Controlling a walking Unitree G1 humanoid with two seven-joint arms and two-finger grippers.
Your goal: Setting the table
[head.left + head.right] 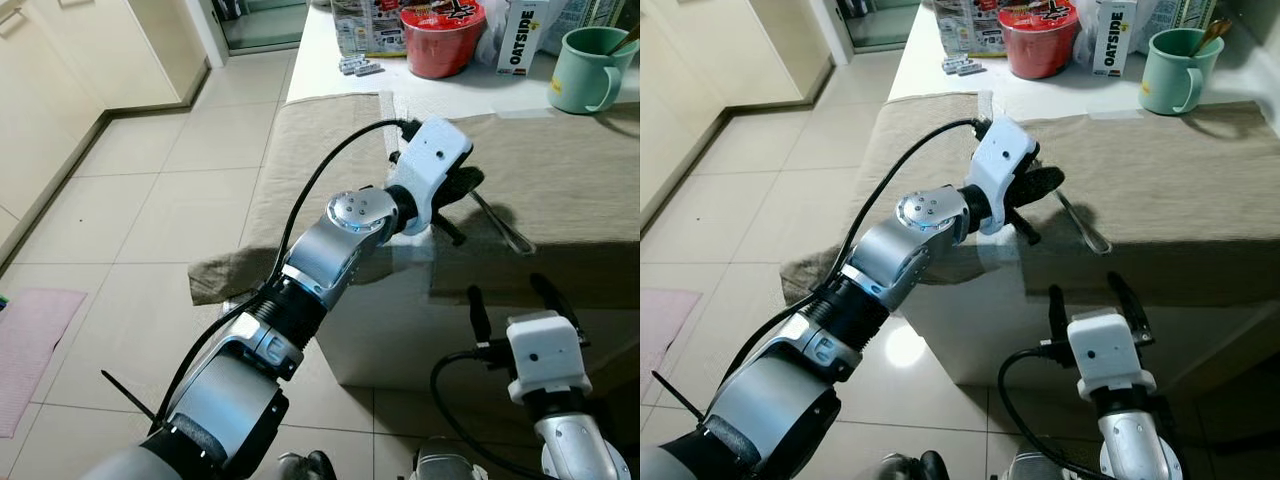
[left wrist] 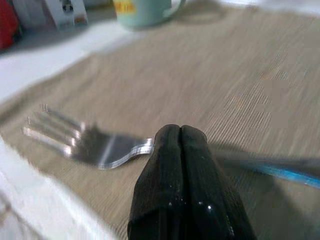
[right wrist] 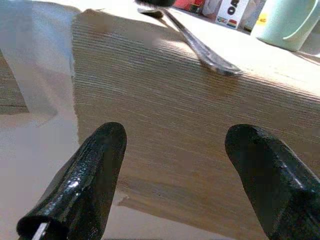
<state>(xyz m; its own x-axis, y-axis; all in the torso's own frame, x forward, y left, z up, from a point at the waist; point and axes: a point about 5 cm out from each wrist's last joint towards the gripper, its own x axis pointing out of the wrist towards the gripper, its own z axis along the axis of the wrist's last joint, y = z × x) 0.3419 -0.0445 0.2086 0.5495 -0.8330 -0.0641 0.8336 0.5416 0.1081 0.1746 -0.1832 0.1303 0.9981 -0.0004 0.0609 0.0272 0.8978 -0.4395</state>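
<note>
Reaching over the worktop [image 1: 330, 80], my left gripper [image 2: 181, 150] has its two fingers pressed tight together on the neck of a fork [image 2: 90, 145], just behind the tines. That fork lies low over the beige cloth [image 1: 1160, 170], near its front edge. Its long axis runs slantwise — tines under my gripper, handle [image 1: 500, 228] pointing toward my right and the worktop's front edge. Whether it touches the cloth or hangs just above it I cannot tell.

My right gripper [image 3: 182, 165] sits below and in front of the worktop's edge, fingers spread wide apart, holding nothing — it faces the hanging cloth, with the handle end above it.

Farther back on the white top stand a green mug [image 1: 590, 68], a red bowl [image 1: 440, 40] and a carton [image 1: 522, 35].
</note>
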